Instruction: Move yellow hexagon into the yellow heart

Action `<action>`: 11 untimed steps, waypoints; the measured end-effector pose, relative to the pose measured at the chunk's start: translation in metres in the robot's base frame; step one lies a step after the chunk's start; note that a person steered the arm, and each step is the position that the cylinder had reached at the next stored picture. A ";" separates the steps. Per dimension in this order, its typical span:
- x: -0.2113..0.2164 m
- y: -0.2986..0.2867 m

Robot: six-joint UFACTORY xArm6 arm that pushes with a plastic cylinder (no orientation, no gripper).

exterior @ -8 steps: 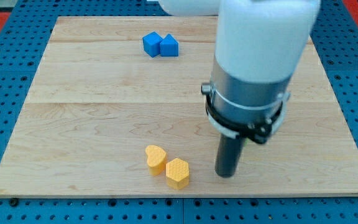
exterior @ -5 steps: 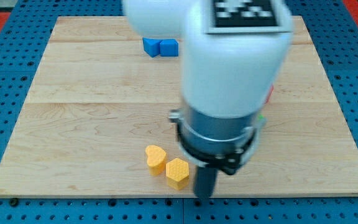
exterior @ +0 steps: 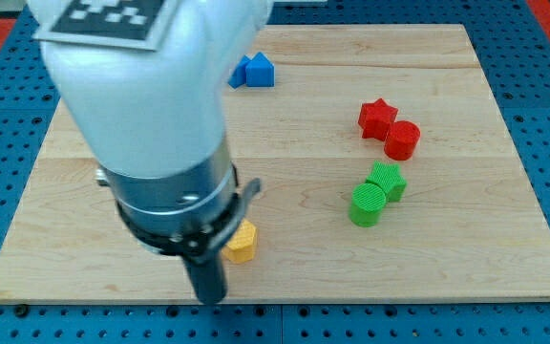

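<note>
One yellow block point(exterior: 242, 242) shows near the view's bottom, left of centre, partly hidden behind the arm. Its shape is six-sided, so I can tell it is the hexagon. The other yellow block is hidden. My tip point(exterior: 208, 298) rests on the board close to its bottom edge, just below and left of the visible yellow block. Whether the rod touches it is unclear.
Two blue blocks point(exterior: 253, 70) sit together at the view's top. A red star point(exterior: 377, 117) and a red cylinder point(exterior: 402, 140) stand at the right. A green block point(exterior: 387, 179) and a green cylinder point(exterior: 368, 204) stand below them.
The arm has swept from the view's right to the left along the bottom edge. The yellow hexagon no longer shows at its earlier spot, and only one yellow block is visible.
</note>
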State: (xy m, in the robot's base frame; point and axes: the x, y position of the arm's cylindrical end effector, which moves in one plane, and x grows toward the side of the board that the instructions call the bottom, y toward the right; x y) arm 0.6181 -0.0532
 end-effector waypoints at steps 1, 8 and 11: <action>-0.002 0.039; -0.039 0.044; -0.047 0.045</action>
State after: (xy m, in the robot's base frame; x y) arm 0.5706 -0.0086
